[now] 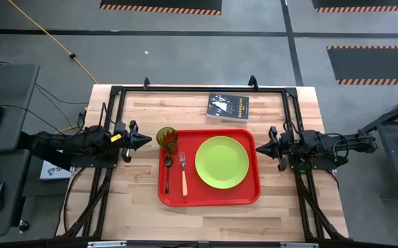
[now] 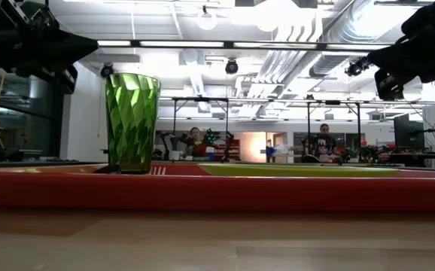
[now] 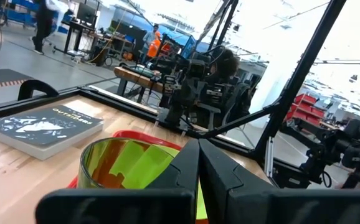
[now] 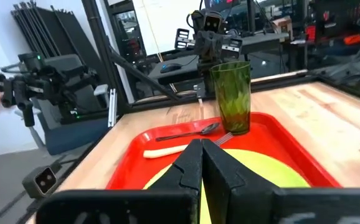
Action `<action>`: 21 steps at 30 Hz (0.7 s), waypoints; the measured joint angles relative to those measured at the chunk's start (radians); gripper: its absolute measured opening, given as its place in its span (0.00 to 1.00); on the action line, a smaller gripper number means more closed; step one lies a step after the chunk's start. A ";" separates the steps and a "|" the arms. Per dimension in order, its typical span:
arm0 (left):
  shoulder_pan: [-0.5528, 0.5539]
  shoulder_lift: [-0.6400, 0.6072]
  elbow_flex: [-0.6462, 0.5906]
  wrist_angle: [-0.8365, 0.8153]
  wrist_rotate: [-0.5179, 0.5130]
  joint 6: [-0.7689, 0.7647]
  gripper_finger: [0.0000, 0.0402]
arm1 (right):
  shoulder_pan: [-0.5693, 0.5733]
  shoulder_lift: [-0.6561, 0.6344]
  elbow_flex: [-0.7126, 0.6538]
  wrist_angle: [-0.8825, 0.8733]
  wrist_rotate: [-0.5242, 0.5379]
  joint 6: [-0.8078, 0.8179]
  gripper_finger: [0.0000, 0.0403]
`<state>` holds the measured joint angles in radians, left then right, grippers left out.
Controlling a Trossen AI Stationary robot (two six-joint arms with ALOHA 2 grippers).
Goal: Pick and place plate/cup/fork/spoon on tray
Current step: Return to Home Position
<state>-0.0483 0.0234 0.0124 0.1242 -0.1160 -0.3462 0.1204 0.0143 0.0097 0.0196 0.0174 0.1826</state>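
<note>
"Black fingers pressed together on the left gripper (image 1: 142, 140), nothing between them," says the first watcher. "It hangs above the table (image 1: 137, 207), just off the tray's left edge, tips pointing at the cup (image 1: 167, 137)."

"And the right gripper (image 1: 261, 148)?" asks the second.

"Same: fingers closed on nothing, just off the tray's right edge, pointing at the plate (image 1: 222, 162). Both arms lie folded low along their own sides, which reads as the resting pose the home step asks for."

"So where does everything sit?"

"All on the tray (image 1: 209, 200). The cup stands upright in the far left corner. The spoon (image 1: 167, 172) and the fork (image 1: 183, 172) lie side by side nearer the front, handles toward the front edge, fork between spoon and plate. The plate lies flat and fills the right half."

"Why that layout?"

"Likely a place setting: cutlery beside the plate, drink above the cutlery. Each piece sits apart from the others, so nothing leans or stacks."

"Anything else out there?"

"A dark book (image 1: 228, 106) beyond the tray's far edge, off the tray and no part of the job."

"Any risk?"

"The left tips are close to the cup; a sideways swing could tip it. Otherwise the placing looks done."
</note>
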 joint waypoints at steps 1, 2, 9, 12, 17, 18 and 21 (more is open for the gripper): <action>0.000 0.000 0.000 0.000 0.000 -0.001 0.00 | 0.000 0.000 0.000 0.000 0.000 0.009 0.00; 0.000 0.000 0.000 0.000 0.000 0.000 0.00 | 0.000 0.000 0.000 0.000 0.000 0.029 0.00; 0.000 0.000 0.000 0.000 0.000 -0.001 0.00 | 0.000 0.000 0.000 0.000 0.000 0.151 0.00; 0.000 0.000 0.000 0.000 0.000 0.000 0.00 | 0.000 0.000 0.000 0.000 0.000 0.154 0.00; -0.002 -0.011 0.000 -0.010 0.000 0.000 0.00 | 0.000 0.000 0.000 0.000 0.000 0.157 0.00; -0.002 -0.023 0.000 -0.017 0.000 0.000 0.00 | 0.000 0.000 0.000 0.000 0.000 0.157 0.00; 0.003 -0.020 0.002 -0.009 0.001 0.000 0.00 | 0.000 0.000 0.000 0.000 0.000 0.157 0.00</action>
<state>-0.0449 0.0032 0.0139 0.1154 -0.1146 -0.3466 0.1204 0.0143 0.0093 0.0195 0.0177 0.3397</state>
